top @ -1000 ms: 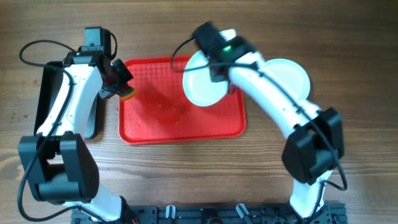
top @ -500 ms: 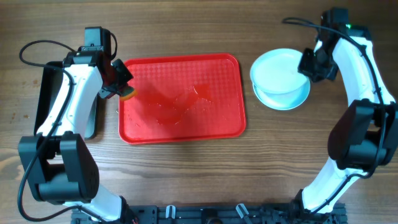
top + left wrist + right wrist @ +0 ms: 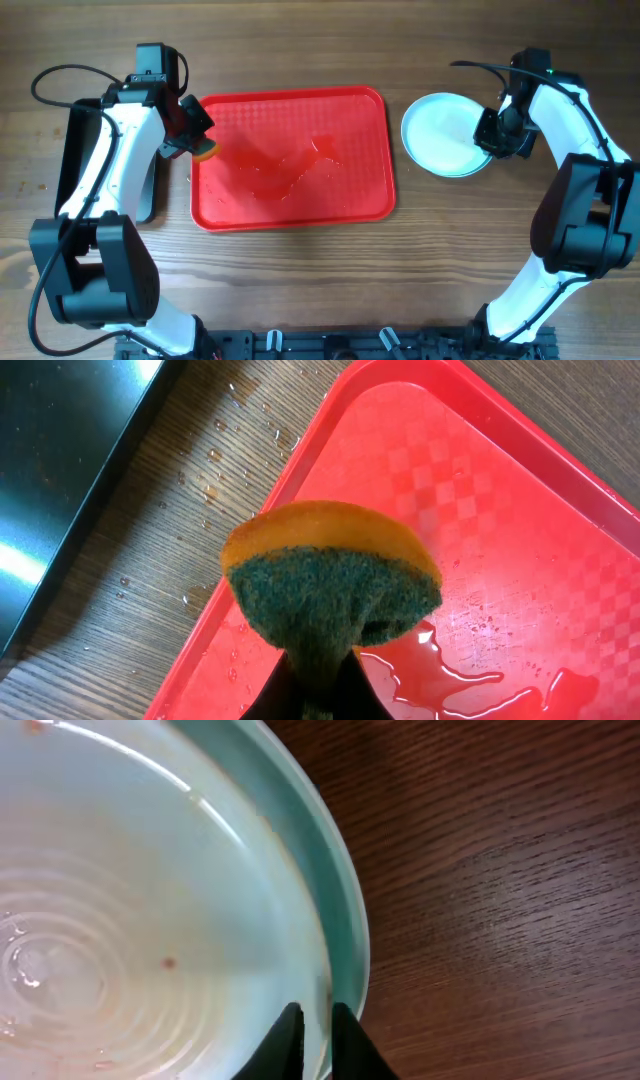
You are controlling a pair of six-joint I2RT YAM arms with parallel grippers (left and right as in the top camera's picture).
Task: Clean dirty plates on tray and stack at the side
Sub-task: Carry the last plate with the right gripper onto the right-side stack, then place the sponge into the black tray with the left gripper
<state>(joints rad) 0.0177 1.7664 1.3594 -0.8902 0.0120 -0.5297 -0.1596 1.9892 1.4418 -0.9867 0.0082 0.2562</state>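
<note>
The red tray [image 3: 350, 200] lies in the middle of the table with no plates on it, only a film of water [image 3: 295, 165]. The white plates [image 3: 440, 135] are stacked on the table to its right. My right gripper [image 3: 487, 140] is opening at the right rim of the top plate [image 3: 130, 920], which rests in the plate below [image 3: 310, 870]; faint brown specks show on it. My left gripper [image 3: 195, 140] is shut on an orange and green sponge [image 3: 330, 585], held just over the tray's left edge [image 3: 270, 500].
A black metal pan [image 3: 75, 160] stands at the far left, beside the left arm, and shows in the left wrist view [image 3: 60, 440]. Water drops lie on the wood between the pan and the tray. Bare wooden table surrounds the plate stack.
My right gripper carried a plate from over the tray to the right and lowered it onto the stack. The left arm and sponge have not moved.
</note>
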